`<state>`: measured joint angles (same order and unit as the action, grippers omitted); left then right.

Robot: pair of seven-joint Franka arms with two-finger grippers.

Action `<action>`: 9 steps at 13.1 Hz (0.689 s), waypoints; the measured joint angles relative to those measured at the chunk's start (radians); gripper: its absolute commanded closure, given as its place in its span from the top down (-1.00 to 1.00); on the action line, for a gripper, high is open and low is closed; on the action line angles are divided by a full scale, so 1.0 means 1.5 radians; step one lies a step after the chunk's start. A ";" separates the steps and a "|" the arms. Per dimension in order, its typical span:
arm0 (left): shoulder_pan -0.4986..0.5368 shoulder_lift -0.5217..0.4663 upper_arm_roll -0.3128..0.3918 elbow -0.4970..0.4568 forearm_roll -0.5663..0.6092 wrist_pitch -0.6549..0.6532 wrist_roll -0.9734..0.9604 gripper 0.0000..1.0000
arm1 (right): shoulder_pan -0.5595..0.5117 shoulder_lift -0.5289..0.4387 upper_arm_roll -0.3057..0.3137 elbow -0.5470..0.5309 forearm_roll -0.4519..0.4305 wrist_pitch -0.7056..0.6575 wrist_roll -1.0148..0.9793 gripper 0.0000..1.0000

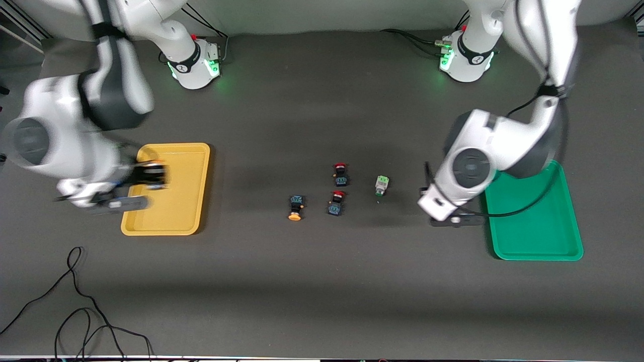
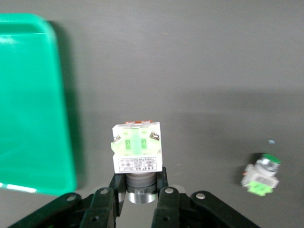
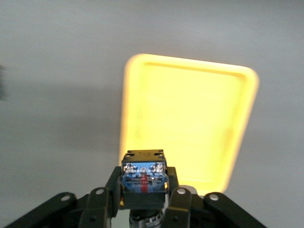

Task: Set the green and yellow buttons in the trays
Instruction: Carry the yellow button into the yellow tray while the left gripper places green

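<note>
Front view: your right claw [image 1: 151, 176] hangs over the yellow tray [image 1: 171, 221], blurred, and the dark object in it cannot be made out; your left claw [image 1: 450, 219] is hidden under its own wrist, over the tabletop [image 1: 322, 291] just beside the green tray [image 1: 538, 241]. Both trays show bare floors where visible. Mid-tabletop lie one yellow-capped button [image 1: 296, 207], two red-capped switches [image 1: 340, 174] and, toward the left arm's end, one green button [image 1: 382, 185]. Loose black cables [image 1: 75, 311] trail at the tabletop's near edge. Left wrist view: your left claw [image 2: 138, 194] is clamped on a held green button [image 2: 137, 152], pale body outward, its cap hidden between the fingers [image 2: 164, 190]; the green tray [image 2: 33, 104] is cut off at the frame edge, and the loose green button [image 2: 260, 175] lies well apart on the tabletop. Right wrist view: your right claw [image 3: 142, 199] grips a dark-bodied button [image 3: 143, 178], cap hidden, with the overexposed yellow tray [image 3: 190, 118] below.
</note>
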<state>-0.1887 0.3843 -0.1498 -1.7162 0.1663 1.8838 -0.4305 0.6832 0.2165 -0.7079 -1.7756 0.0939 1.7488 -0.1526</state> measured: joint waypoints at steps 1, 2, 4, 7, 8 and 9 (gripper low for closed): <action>0.030 -0.011 0.001 -0.001 0.000 -0.012 0.043 -1.00 | -0.001 -0.001 -0.049 -0.022 0.000 0.017 -0.055 -0.54; 0.062 -0.019 0.001 -0.001 0.000 -0.023 0.082 -1.00 | -0.002 -0.002 -0.088 -0.054 0.000 0.055 -0.101 -0.55; 0.121 -0.031 0.002 -0.004 0.000 -0.035 0.154 -1.00 | -0.007 0.000 -0.123 -0.148 0.000 0.185 -0.153 -0.55; 0.198 -0.040 0.003 -0.067 0.000 0.013 0.244 -1.00 | -0.015 0.032 -0.123 -0.295 0.023 0.380 -0.177 -0.55; 0.220 -0.044 0.003 -0.106 0.000 0.053 0.267 -1.00 | -0.015 0.055 -0.118 -0.315 0.057 0.402 -0.191 -0.55; 0.242 -0.044 0.003 -0.140 0.001 0.087 0.281 -1.00 | -0.014 0.083 -0.113 -0.320 0.105 0.410 -0.219 -0.55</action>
<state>0.1736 0.3178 -0.1447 -1.9260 0.1681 2.0136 -0.0083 0.6622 0.3404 -0.8767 -2.2554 0.2518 2.3638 -0.4807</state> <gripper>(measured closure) 0.696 0.595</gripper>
